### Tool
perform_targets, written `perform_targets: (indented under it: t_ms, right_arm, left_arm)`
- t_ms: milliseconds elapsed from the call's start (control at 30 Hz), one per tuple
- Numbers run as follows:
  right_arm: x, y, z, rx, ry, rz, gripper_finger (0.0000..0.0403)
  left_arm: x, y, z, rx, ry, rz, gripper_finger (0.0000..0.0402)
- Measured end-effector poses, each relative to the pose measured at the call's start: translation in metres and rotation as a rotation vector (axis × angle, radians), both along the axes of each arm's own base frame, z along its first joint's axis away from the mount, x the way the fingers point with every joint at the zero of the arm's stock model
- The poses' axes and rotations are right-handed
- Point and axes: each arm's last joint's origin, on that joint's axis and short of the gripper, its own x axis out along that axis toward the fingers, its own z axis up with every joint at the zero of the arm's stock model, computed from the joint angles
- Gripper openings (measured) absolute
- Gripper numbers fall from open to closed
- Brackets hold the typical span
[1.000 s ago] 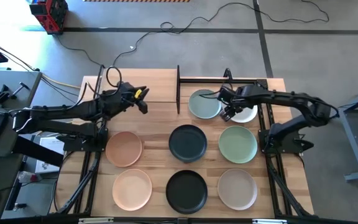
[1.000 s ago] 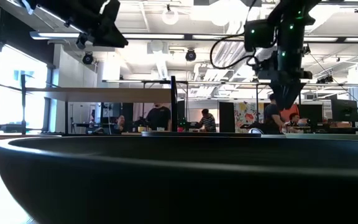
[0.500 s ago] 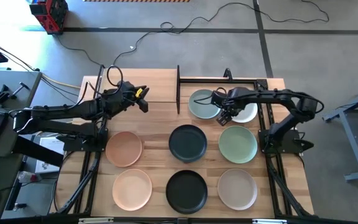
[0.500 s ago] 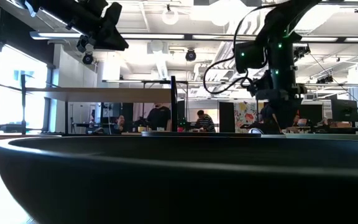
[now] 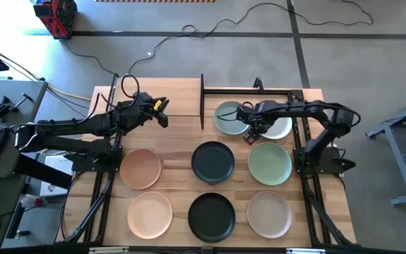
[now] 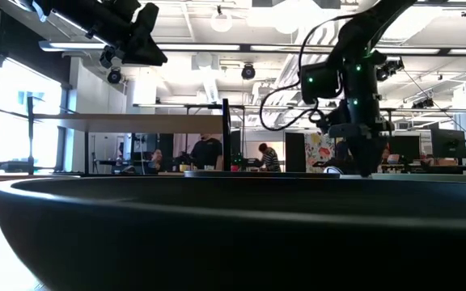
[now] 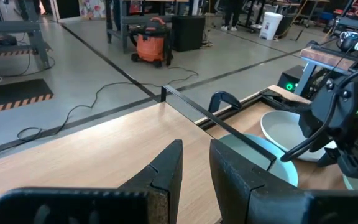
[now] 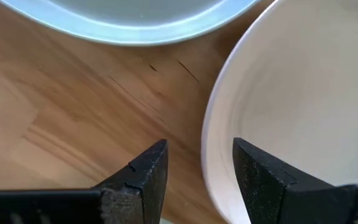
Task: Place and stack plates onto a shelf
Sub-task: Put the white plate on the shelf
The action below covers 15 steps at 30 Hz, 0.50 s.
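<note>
Eight plates lie on the wooden tabletop. At the far right are the pale blue-grey plate (image 5: 228, 117) and the white plate (image 5: 279, 127). In the middle row are peach-pink (image 5: 140, 168), black (image 5: 213, 162) and pale green (image 5: 270, 162). The near row holds peach (image 5: 149, 214), black (image 5: 211, 216) and beige (image 5: 268, 214). The shelf (image 5: 178, 99), a light-wood board on a black frame, stands at the far left. My right gripper (image 8: 201, 149) is open and low over the white plate's rim (image 8: 211, 134), one finger outside it and one inside. My left gripper (image 7: 196, 146) hovers above the shelf, narrowly open.
A black frame rail (image 5: 252, 90) runs along the far edge behind the two far plates. The shelf's black post (image 5: 201, 102) stands just left of the blue-grey plate. In the low view a black plate's rim (image 6: 233, 234) fills the foreground. People show in the room behind.
My right gripper has moved a little toward the table's left and come down toward the white plate's near-left rim. The plates have stayed where they were.
</note>
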Motion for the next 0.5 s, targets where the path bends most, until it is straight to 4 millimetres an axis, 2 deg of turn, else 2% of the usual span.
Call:
perform_targets:
  t_ms: [500]
  right_arm:
    - [0.006,-0.003,-0.019,0.014,0.047,0.018,0.0160]
  left_arm:
    - [0.000,0.000,0.000,0.000,0.000,0.000,0.0071]
